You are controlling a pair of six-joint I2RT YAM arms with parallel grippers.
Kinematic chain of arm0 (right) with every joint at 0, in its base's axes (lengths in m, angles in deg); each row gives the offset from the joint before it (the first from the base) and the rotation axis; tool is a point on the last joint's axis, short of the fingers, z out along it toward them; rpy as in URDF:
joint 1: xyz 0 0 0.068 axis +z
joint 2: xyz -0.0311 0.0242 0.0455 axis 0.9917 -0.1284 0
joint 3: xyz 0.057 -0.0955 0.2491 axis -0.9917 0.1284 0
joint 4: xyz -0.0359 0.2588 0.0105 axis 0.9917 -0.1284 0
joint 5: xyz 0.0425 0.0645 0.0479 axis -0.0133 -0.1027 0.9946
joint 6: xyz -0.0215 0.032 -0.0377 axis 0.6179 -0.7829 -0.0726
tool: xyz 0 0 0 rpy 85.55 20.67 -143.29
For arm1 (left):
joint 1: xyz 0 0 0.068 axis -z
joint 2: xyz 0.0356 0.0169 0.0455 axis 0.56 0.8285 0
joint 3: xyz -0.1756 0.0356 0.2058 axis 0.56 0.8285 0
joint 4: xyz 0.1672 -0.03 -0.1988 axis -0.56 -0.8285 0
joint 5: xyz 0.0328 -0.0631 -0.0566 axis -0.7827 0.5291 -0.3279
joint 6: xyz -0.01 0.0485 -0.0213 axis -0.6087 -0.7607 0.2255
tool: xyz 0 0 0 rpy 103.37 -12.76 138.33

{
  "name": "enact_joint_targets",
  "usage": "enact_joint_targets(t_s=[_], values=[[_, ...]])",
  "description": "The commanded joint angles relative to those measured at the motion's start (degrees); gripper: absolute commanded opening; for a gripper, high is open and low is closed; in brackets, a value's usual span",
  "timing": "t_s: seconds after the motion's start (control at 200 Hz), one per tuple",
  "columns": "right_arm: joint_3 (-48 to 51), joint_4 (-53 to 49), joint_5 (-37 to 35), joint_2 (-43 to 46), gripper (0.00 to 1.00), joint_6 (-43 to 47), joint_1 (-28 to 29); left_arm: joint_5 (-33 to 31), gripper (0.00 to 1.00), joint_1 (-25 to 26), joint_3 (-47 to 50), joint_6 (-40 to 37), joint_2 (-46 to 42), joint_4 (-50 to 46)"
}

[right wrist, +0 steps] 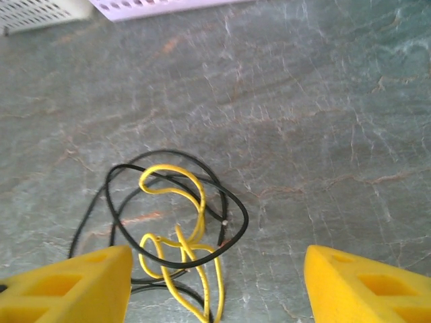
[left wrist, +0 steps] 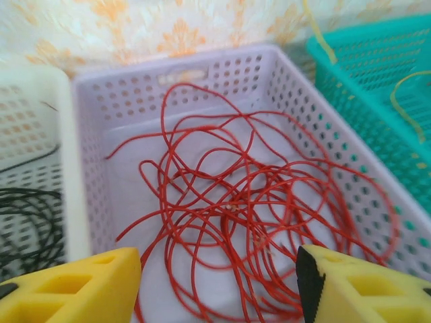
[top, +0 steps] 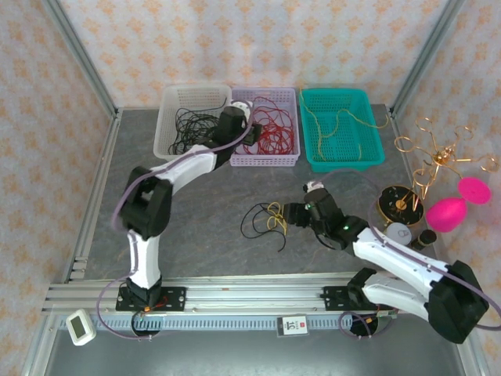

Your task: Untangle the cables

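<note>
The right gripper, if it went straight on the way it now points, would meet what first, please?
Probably the black and yellow cables tangled on the table, just ahead of the right gripper, between its open jaws; how far off is unclear.

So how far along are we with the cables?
Done: red cables lie in the purple basket, black cables in the white basket, yellow cables in the teal basket. In hand: nothing; left gripper open above the red, right gripper open above what's left: a black-and-yellow tangle on the table.
</note>
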Motion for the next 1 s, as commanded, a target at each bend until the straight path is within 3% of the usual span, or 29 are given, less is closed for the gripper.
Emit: enact_joint_targets(t_s=[0.0,0.07,0.24,0.475,0.686,0.861,0.996], values=[[-3.4,2.2,6.0,-4.6,0.61,7.8,0.0,0.9,0.58,1.3,5.5,1.2,-12.1,-1.1],[-6.4,2.1,12.9,-9.0,0.57,12.0,0.4,1.3,0.54,1.8,12.2,2.7,-18.5,-2.8],[-15.3,-2.4,11.5,-20.0,0.45,18.0,1.9,4.8,0.5,2.5,34.3,10.3,-36.3,0.5],[-20.0,-5.8,12.4,-24.0,0.48,22.6,2.5,15.7,0.48,2.7,55.2,20.0,-52.4,4.6],[-22.5,-10.5,10.8,-29.2,0.49,24.4,2.6,16.7,0.48,2.8,60.8,21.9,-55.8,5.6],[-22.3,-7.8,7.8,-31.2,0.49,24.2,2.6,17.8,0.48,2.7,60.9,21.6,-54.9,6.3],[-24.5,-8.9,6.9,-32.0,0.39,24.3,2.6,17.5,0.48,2.9,61.2,21.4,-54.9,7.3]])
